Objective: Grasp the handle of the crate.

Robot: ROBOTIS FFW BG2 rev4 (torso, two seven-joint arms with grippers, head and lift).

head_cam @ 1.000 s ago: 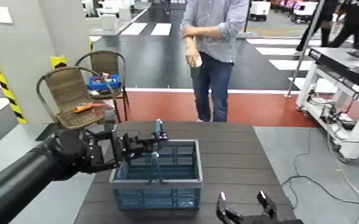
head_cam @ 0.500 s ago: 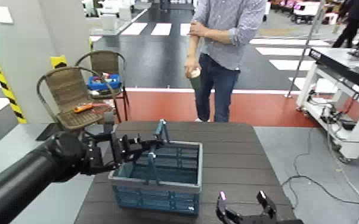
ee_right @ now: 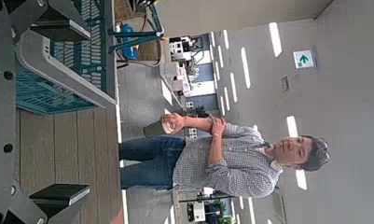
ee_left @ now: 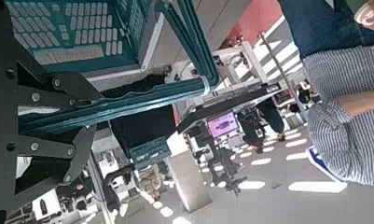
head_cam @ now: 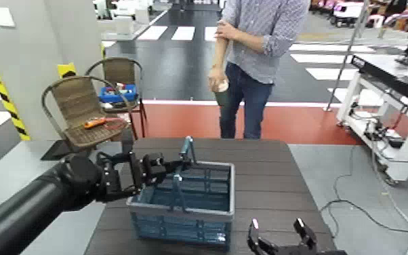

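The blue-grey slotted crate (head_cam: 179,227) sits on the dark table (head_cam: 268,183), its near side tilted. Its thin teal handle (head_cam: 188,150) stands upright across the middle. My left gripper (head_cam: 177,163) reaches in from the left and is shut on the handle's top bar. In the left wrist view the teal handle (ee_left: 119,105) runs between the black fingers (ee_left: 45,89), with the crate (ee_left: 63,33) behind. My right gripper (head_cam: 281,239) is open and empty at the table's near edge, right of the crate. The right wrist view shows the crate (ee_right: 63,65) ahead of it.
A person (head_cam: 251,54) stands just behind the table's far edge. Two brown wicker chairs (head_cam: 85,108) holding small items stand at the back left. A white-framed bench (head_cam: 383,88) and cables lie on the right. Bare tabletop lies right of the crate.
The crate has shifted right and toward me with the handle held in my left gripper. The person has leaned to the right. The right arm has barely moved.
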